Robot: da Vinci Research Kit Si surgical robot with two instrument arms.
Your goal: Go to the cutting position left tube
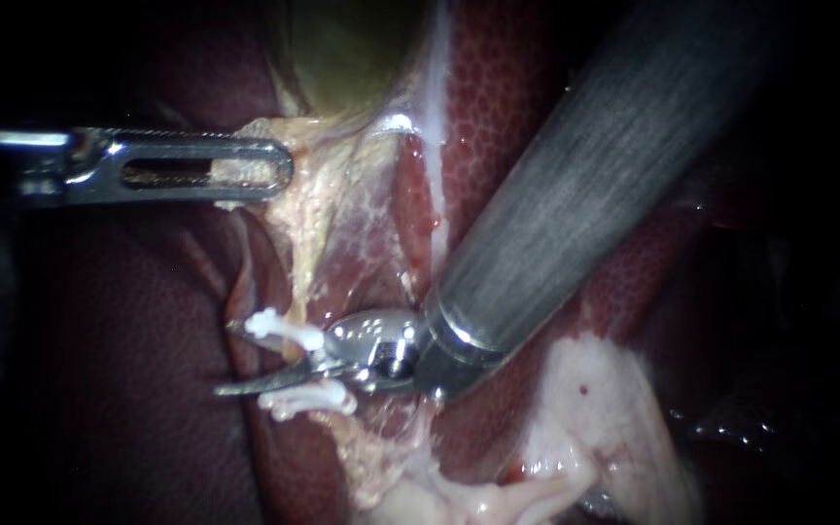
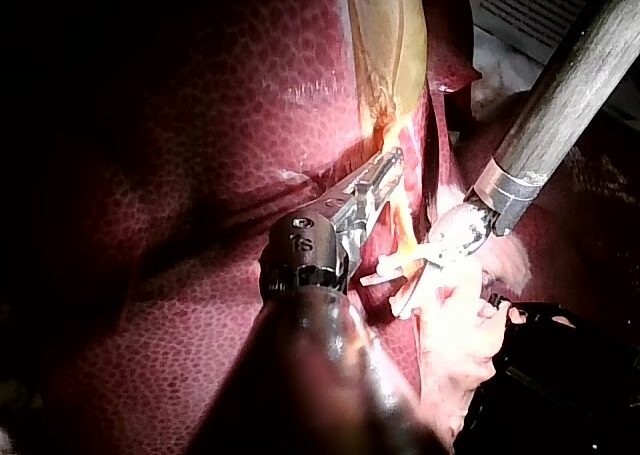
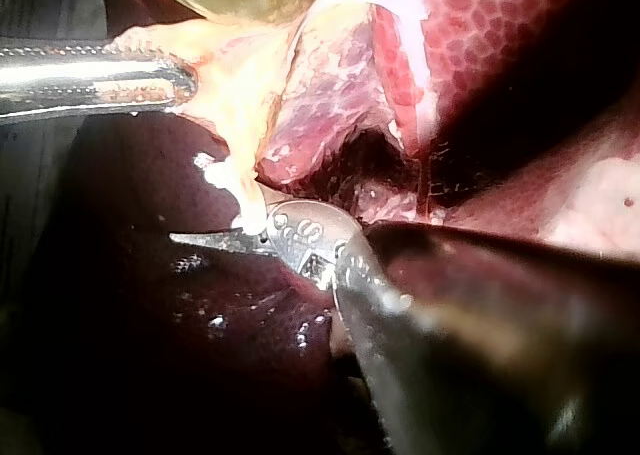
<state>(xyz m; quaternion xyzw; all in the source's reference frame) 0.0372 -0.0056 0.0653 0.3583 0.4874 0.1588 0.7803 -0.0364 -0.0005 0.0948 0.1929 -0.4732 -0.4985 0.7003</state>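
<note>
My left instrument [image 1: 279, 170] comes in from the left, its slotted jaws shut on the yellowish tissue [image 1: 318, 185] just under the greenish gallbladder [image 1: 352, 49]. From there a pale tube [image 1: 305, 287] runs down and carries two white clips, an upper clip [image 1: 284, 329] and a lower clip [image 1: 308, 399]. My right instrument [image 1: 230, 389] enters from the upper right. Its thin pointed blade lies across the tube in the gap between the two clips, tip past the tube over the dark liver [image 1: 128, 369]. The right wrist view shows that blade [image 3: 205, 240] just under a clip [image 3: 225, 185].
The thick shaft [image 1: 585, 185] of my right instrument crosses the right half of the endoscope view over red mottled liver [image 1: 498, 97]. Whitish fatty tissue [image 1: 595, 418] lies below it. A second strand of red tissue [image 1: 420, 204] runs beside the clipped tube.
</note>
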